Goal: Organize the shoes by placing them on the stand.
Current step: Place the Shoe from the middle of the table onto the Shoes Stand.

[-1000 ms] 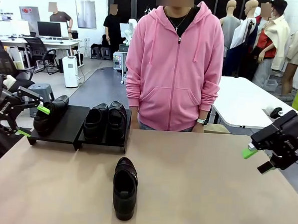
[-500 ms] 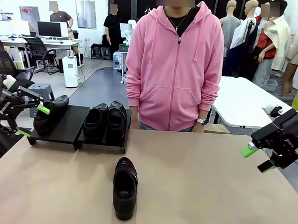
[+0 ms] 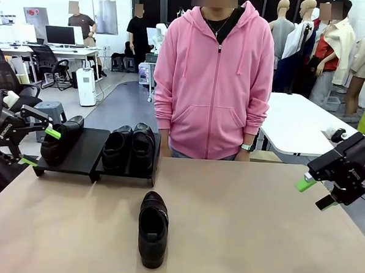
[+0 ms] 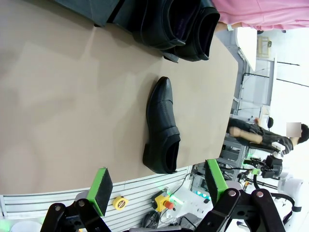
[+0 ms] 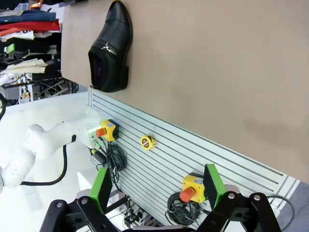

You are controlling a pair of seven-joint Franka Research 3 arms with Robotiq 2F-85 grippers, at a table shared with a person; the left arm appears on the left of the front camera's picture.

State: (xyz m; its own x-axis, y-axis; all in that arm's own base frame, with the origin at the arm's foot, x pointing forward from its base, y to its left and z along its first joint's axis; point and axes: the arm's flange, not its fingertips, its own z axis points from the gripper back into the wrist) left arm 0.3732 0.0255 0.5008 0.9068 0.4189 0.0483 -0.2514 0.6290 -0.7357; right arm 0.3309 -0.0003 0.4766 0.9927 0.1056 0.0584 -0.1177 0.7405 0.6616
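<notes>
At the far left of your front view sits the left gripper, jaws spread wide and holding nothing; it hangs over the bench's left edge, just in front of the stand; from its wrist camera you see both green pads apart with no shoe between them. Just beyond that gripper, on the left platform, lies one shoe, toe away from you, the rest of that platform bare; on the right platform, touching the left one, a pair sits side by side, toes away from you. Nearer you and a little right of the pair, the fourth shoe lies alone on the bench, well apart from the stand, toe pointing away toward the person in the pink hoodie who stands at the far edge; your left wrist view shows that loose shoe flat on its sole, and your right wrist view catches it near the bench's edge. At the far right, the right gripper hovers above the bench's right side, jaws fully apart and empty, well away from every shoe.
</notes>
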